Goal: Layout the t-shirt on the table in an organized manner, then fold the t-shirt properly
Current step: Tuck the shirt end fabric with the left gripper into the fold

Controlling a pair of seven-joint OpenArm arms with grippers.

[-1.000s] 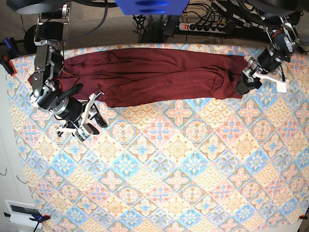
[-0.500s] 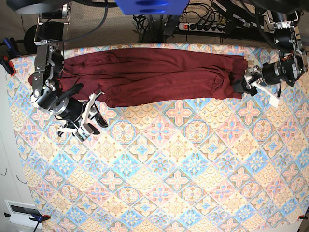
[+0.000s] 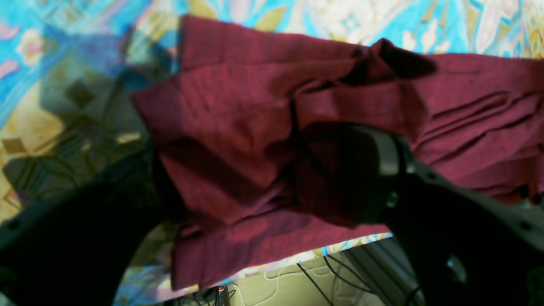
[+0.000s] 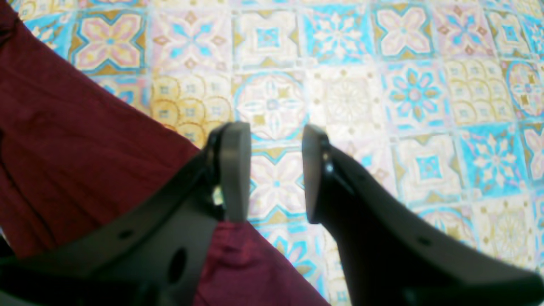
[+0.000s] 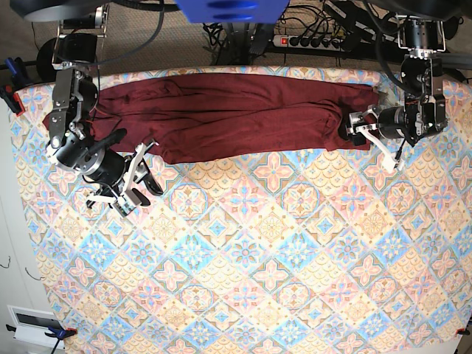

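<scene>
The dark maroon t-shirt [image 5: 228, 114] lies as a long bunched band along the far side of the table [image 5: 280, 258]. My left gripper [image 5: 366, 136] is at the shirt's right end. In the left wrist view its jaws stand wide apart, and the left gripper [image 3: 267, 170] is open with the crumpled shirt end [image 3: 238, 127] lying between and under the fingers. My right gripper [image 5: 140, 181] hovers over the cloth just in front of the shirt's left part. In the right wrist view the right gripper [image 4: 272, 170] is open, only tablecloth shows in the gap, and the t-shirt [image 4: 63, 140] lies beside it.
A power strip [image 5: 310, 40] and tangled cables lie behind the table's far edge. Clamps [image 5: 11, 96] grip the cloth at the left edge. A white box [image 5: 33, 324] sits on the floor at the lower left.
The left arm has swung in from the table's right edge, bringing its gripper onto the shirt's right end. The right arm and the shirt's left part have not moved.
</scene>
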